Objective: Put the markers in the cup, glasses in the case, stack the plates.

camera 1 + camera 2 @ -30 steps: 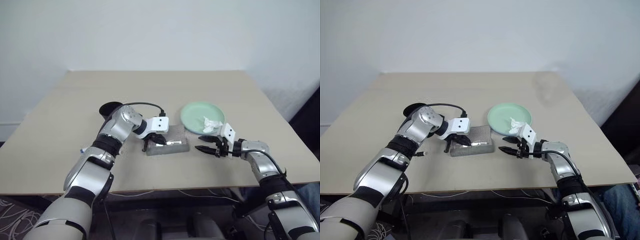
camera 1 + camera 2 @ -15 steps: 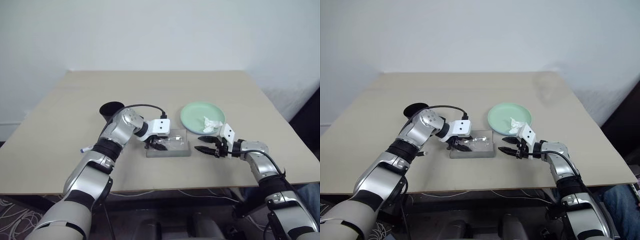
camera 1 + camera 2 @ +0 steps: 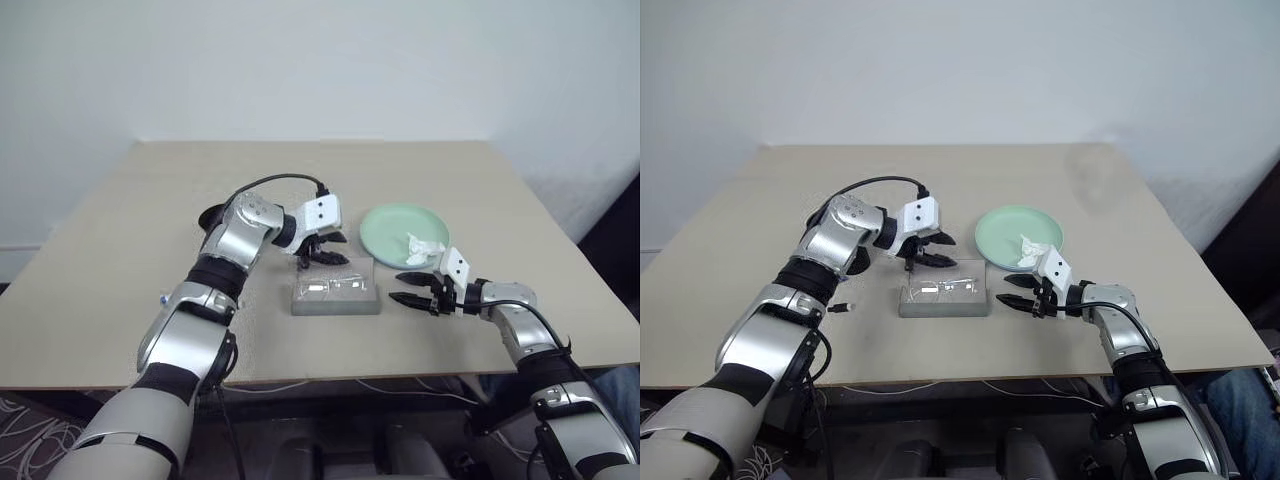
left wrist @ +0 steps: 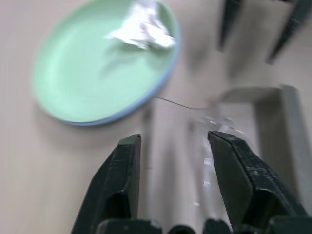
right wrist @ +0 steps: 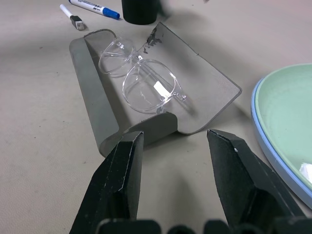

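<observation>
On the near part of the table (image 3: 100, 300), the right gripper (image 3: 412, 285) hovers low with its fingers apart and nothing between them, at three o'clock of the case (image 3: 335, 293). That grey case lies open at the middle, and the glasses (image 5: 141, 80) rest inside it. Just past it at twelve o'clock hangs the left gripper (image 3: 322, 252), fingers parted and holding nothing. At nine o'clock of the case lie two markers (image 5: 92, 7) on the tabletop, close to the black cup (image 5: 140, 9). Farther off at two o'clock, the mint green plate (image 3: 405, 233) sits stacked on the light blue plate (image 5: 261, 122), a crumpled tissue (image 3: 425, 245) on top.
</observation>
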You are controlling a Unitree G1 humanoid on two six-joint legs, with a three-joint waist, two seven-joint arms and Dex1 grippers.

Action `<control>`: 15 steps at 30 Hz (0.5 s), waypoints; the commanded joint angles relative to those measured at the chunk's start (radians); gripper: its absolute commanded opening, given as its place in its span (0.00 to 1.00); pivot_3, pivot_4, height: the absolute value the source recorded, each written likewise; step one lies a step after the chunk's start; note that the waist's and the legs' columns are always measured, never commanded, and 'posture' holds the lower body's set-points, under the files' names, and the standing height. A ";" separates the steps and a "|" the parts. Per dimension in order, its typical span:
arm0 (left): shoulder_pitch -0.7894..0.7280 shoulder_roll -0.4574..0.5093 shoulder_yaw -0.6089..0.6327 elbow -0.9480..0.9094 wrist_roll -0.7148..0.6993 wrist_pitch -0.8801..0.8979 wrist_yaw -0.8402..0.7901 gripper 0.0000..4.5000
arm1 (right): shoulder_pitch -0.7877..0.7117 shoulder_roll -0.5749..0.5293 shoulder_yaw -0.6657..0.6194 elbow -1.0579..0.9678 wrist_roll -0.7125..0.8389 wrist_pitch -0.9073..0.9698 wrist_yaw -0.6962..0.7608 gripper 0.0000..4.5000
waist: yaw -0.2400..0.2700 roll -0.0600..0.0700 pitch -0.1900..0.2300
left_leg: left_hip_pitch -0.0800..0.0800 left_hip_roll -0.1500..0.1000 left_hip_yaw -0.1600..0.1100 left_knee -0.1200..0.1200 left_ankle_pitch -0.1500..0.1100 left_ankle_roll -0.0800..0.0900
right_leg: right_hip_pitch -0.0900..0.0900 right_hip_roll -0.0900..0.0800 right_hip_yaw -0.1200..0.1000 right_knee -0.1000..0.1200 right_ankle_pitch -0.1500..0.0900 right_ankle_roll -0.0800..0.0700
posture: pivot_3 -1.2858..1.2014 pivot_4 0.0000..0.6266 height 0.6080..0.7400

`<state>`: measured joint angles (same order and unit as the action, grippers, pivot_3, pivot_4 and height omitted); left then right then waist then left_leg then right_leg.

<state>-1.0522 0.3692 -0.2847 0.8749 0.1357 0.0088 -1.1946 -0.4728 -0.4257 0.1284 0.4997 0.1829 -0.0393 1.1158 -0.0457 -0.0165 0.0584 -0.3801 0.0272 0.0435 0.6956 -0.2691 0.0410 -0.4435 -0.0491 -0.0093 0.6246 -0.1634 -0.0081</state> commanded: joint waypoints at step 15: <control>-0.035 -0.035 -0.105 0.276 0.222 -0.208 0.333 0.01 | -0.017 -0.007 -0.021 -0.071 0.029 0.014 0.015 0.51 | 0.001 0.000 0.000 | -0.001 0.000 0.000 0.000 0.000 0.000 | 0.000 0.000 0.000 0.000 0.000 0.000 | 0.52 0.00 0.86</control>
<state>-1.0736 0.3349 -0.3880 1.1512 0.3506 -0.1851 -0.8716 -0.4727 -0.4254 0.1286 0.4803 0.1863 -0.0290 1.1195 -0.0447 -0.0166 0.0583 -0.3811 0.0271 0.0437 0.6956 -0.2692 0.0408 -0.4440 -0.0492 -0.0096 0.6243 -0.1633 -0.0079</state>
